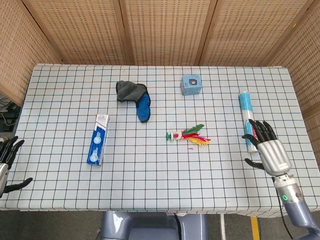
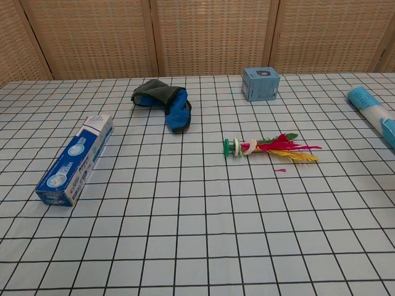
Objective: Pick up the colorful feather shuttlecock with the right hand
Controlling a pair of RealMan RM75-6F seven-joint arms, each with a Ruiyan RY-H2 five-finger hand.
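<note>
With the right hand [image 1: 270, 150] held empty and spread above the lying tube [image 1: 248, 120], well apart from the feather shuttlecock [image 1: 188, 135] at mid-table, the tube could be knocked if the reach is swept low

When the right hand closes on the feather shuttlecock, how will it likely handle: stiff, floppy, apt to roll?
The shuttlecock lies flat on the table, so it probably won't tip. Its thin splayed feathers look light and likely bend under fingers. The stacked disc base seems the firmer place to grip and might roll slightly if nudged. The right hand is open, off to its side.
</note>
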